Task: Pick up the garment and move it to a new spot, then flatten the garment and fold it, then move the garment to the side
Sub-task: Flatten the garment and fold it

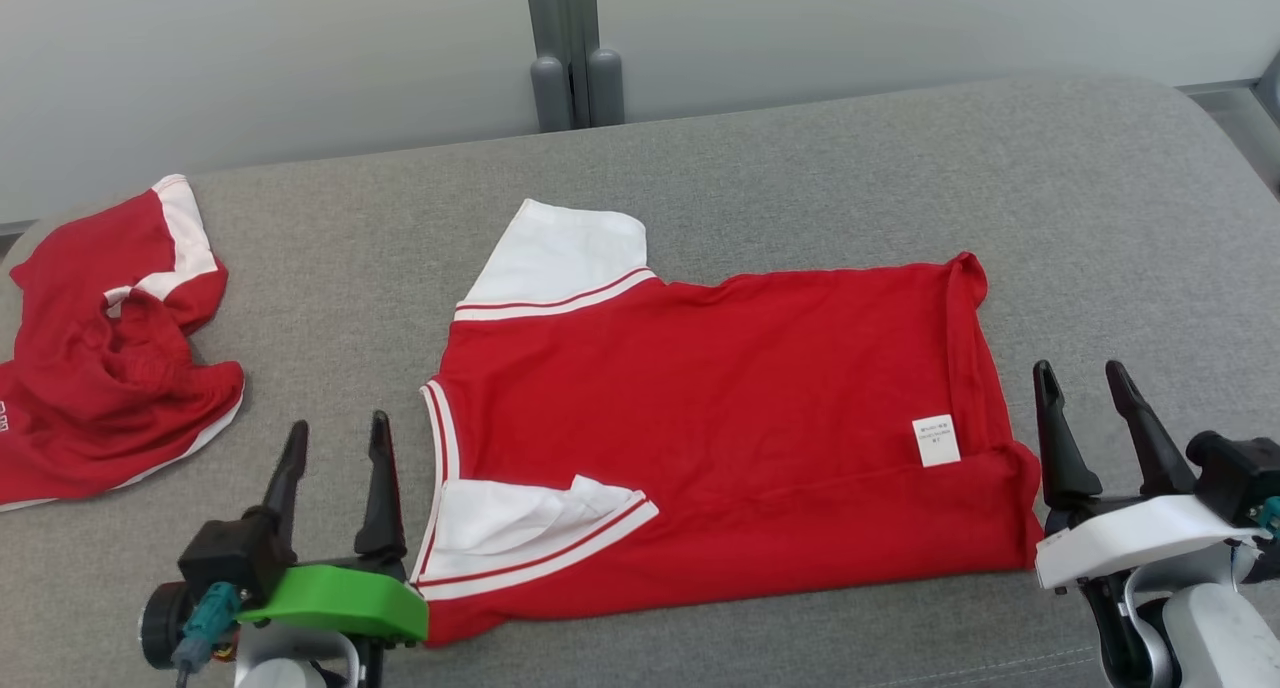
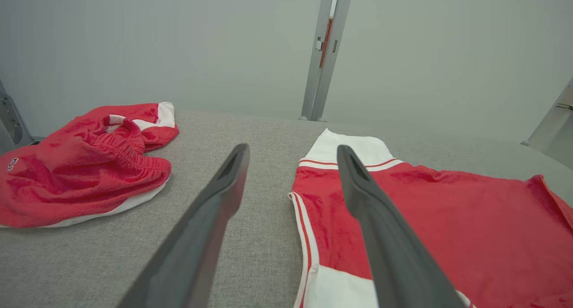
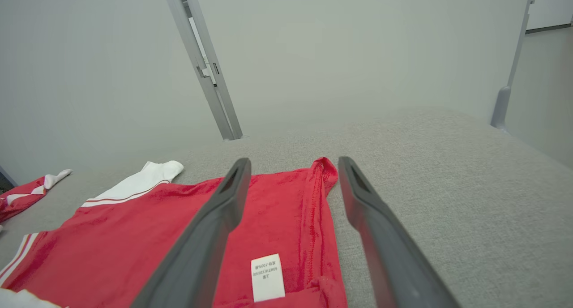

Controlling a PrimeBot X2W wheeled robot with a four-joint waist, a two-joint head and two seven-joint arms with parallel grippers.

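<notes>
The garment [image 1: 720, 408] is a red shirt with white, red-striped sleeves, lying flat in the middle of the grey padded surface [image 1: 800, 168], its near long edge folded over and a white label [image 1: 936, 440] showing near the hem. My left gripper [image 1: 337, 431] stands open just left of the collar end, nothing between its fingers. My right gripper [image 1: 1084, 380] stands open just right of the hem, also holding nothing. The left wrist view shows the shirt [image 2: 447, 241] under the right finger. In the right wrist view the hem [image 3: 318, 200] lies between the open fingers.
A crumpled pair of red shorts [image 1: 100, 358] with white trim lies at the far left of the surface, also in the left wrist view [image 2: 80, 169]. A grey post [image 1: 575, 58] rises behind the surface against a pale wall. The right side of the surface is bare fabric.
</notes>
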